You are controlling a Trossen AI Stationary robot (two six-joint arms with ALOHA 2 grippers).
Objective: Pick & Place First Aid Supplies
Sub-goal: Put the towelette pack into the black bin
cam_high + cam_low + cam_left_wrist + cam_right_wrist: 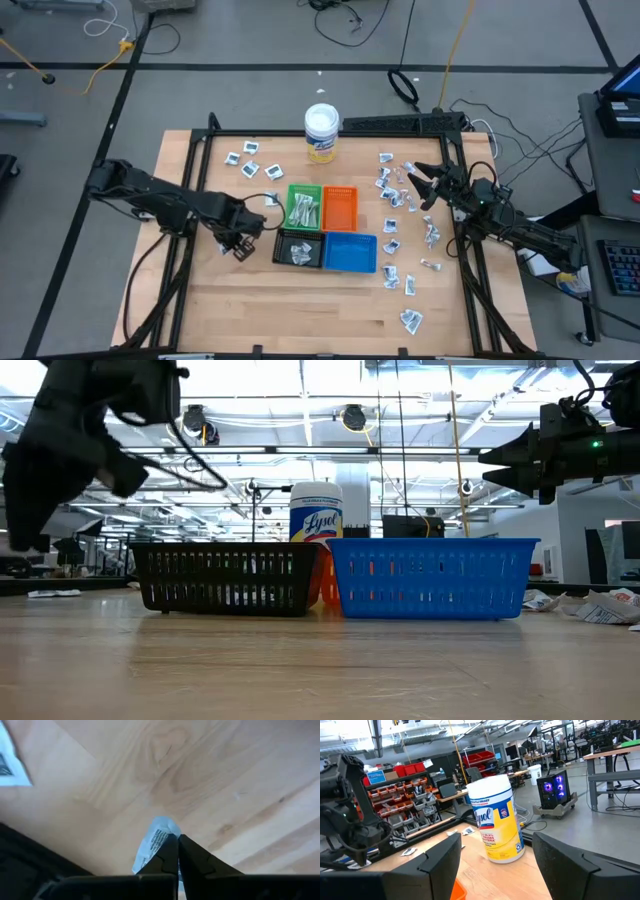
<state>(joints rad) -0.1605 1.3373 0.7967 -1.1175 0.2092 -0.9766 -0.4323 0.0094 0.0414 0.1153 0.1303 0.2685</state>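
Table (300, 310): bare wood top carrying everything below.
Left arm (150, 195): reaches in from the table's left edge, its wrist just left of the black tray.
Right arm (520, 230): comes in from the right edge and hangs above the right-side scatter.
Tub (321, 132): white lid, yellow label, upright at the back centre.
Trays: four in a block mid-table; green (303, 207) and orange (340, 207) behind, black (299, 248) and blue (350, 253) in front.
Tray contents: white packets lie in the green and black trays; the blue one looks bare from above.
Left gripper (241, 245): low at the black tray's left side, fingers clenched on a packet.
Right gripper (425, 188): raised, fingers spread wide, holding nothing.
Held packet (156, 842): small, white with dark print, pinched at its end between the left fingertips just over the wood.
Loose packets: one group back left (247, 158), a larger one on the right (400, 195), running toward the front (410, 320).
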